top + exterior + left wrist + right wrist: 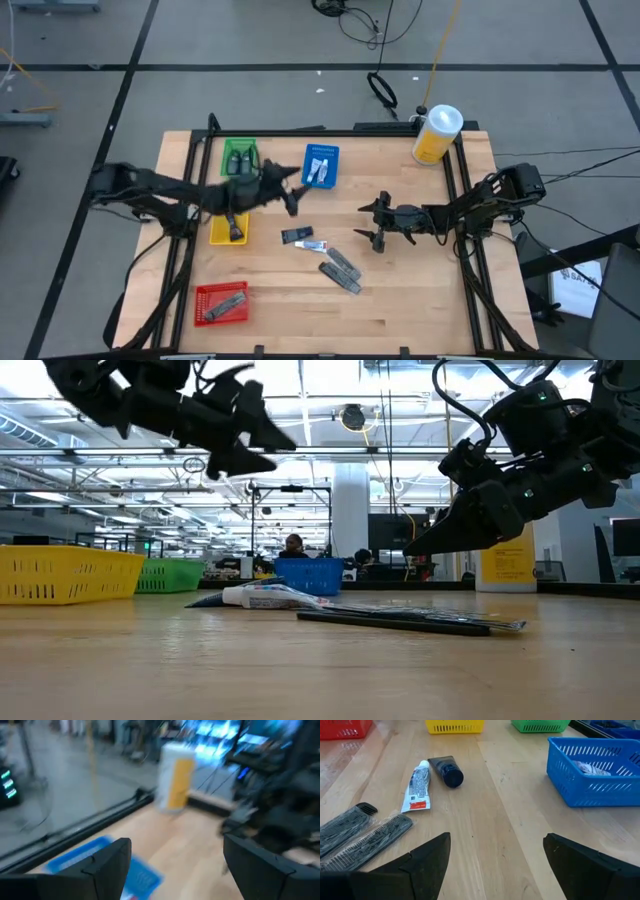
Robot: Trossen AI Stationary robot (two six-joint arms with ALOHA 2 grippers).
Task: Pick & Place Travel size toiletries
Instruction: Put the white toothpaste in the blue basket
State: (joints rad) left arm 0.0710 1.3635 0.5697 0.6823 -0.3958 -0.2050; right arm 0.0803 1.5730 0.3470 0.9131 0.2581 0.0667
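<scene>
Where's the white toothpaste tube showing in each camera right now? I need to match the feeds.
High view: white toothpaste tube at table centre, beside the black tube.
Low view: lying mid-table, in front of the blue tray.
Left wrist view: not in it.
Right wrist view: left of centre, beside the black tube.
Shared landmark: the blue tray.

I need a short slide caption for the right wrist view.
Open right gripper faces two tubes, two combs and blue tray.
</scene>
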